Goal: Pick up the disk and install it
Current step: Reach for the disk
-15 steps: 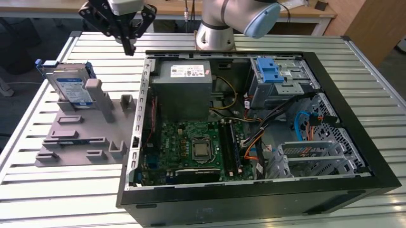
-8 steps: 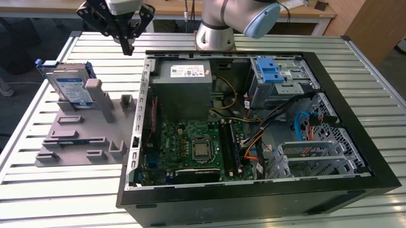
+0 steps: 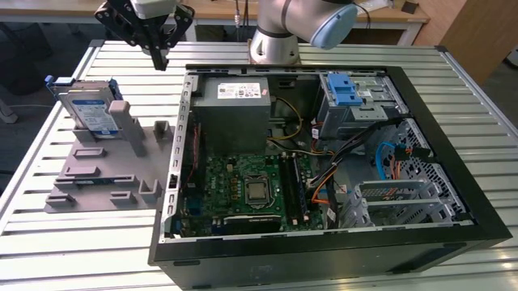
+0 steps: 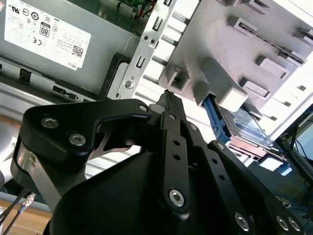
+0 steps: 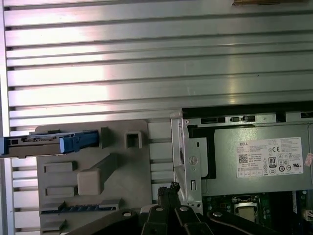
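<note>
Exterior view: black claw hangs empty, fingers pressed together, over the slatted metal table, between grey plastic slotted stand and open black computer case. Silver hard disk in blue carrier frame stands on edge in the stand, clear of the claw.

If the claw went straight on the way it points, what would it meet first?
The claw would probably meet the slatted table between the grey stand and the computer case; depth is unclear.
</note>
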`<act>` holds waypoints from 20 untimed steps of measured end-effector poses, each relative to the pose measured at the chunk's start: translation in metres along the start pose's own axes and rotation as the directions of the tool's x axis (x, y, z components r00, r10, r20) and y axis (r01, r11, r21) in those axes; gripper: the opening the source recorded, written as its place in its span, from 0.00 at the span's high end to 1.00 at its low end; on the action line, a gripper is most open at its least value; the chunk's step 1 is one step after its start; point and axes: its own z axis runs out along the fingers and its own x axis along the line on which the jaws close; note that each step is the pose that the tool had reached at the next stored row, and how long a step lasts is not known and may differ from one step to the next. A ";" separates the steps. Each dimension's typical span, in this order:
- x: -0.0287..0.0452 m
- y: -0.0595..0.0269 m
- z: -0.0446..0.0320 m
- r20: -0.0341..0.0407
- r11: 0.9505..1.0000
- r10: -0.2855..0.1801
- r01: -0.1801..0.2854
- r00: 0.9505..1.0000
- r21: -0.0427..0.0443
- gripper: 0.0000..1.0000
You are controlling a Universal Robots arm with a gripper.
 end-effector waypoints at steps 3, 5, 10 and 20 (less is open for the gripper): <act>0.0018 0.0002 0.0001 0.000 1.000 0.000 0.000 1.000 0.000 0.89; 0.0029 0.0003 0.0001 0.000 1.000 0.000 0.000 1.000 0.000 0.89; 0.0056 0.0007 0.0002 0.000 1.000 0.000 0.000 1.000 0.000 0.89; 0.0114 0.0012 0.0003 0.000 1.000 0.000 0.000 1.000 0.000 0.89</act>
